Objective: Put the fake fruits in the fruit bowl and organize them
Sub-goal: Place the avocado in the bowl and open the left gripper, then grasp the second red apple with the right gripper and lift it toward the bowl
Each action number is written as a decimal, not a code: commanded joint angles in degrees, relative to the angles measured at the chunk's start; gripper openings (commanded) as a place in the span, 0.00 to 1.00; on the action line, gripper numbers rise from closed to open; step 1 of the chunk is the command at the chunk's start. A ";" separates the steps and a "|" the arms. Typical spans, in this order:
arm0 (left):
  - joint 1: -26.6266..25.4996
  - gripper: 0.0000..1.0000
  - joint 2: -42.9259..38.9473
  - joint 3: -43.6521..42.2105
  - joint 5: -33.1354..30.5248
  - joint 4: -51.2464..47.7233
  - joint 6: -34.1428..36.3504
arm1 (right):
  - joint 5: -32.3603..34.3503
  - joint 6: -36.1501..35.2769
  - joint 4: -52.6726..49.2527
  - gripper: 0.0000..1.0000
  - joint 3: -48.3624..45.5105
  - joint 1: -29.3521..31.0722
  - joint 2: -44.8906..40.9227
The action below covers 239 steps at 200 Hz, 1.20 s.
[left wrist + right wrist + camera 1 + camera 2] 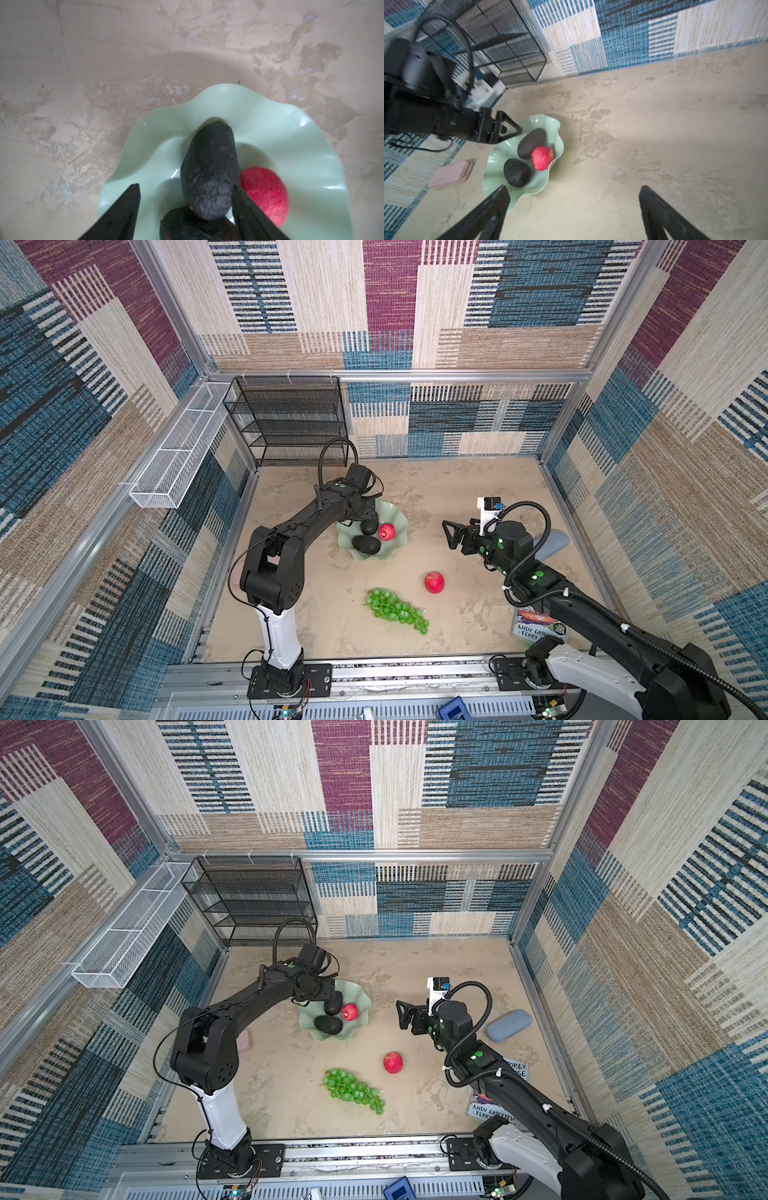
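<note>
Mint-green and wavy at the rim, the fruit bowl (395,548) sits left of centre on the mottled beige table (457,489), and three pieces are in it. The far avocado (368,526) lies at the bowl's far-left side. The near avocado (366,544) lies just beside it on the near side, and the bowl apple (387,532) is tucked against the far avocado's right.

The left gripper (185,187) hangs over the bowl's far-left rim with its jaws apart. In the left wrist view one finger (126,207) stands clear of the far avocado, with green bowl showing between them. The other finger sits right at the fruit's opposite flank, next to the bowl apple; whether it touches, I cannot tell. That avocado rests in the bowl and is not clamped.

Over on the right, the right gripper (574,188) hovers above bare table, well apart from the bowl. Its jaws are spread wide with nothing between them.

Out on the table, the loose apple (434,583) lies near-right of the bowl. The grapes (397,610) lie nearer, to that apple's left and apart from it.

A blue case (509,1025) lies at the right, a pink case (450,174) lies left of the bowl, and a book (492,1110) lies near right, partly under the arm.
</note>
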 commanded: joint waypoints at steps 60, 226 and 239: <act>0.05 0.83 -36.68 -25.73 -2.72 24.90 -1.47 | 9.51 11.24 -19.31 0.93 -0.22 17.99 5.43; 0.85 0.89 -63.08 -45.10 -12.16 17.34 -5.32 | 11.63 10.34 -11.27 0.49 1.20 20.67 15.33; 0.90 0.89 -63.26 -45.38 -12.24 17.16 -5.85 | 12.31 9.41 -12.00 0.47 2.53 20.67 13.27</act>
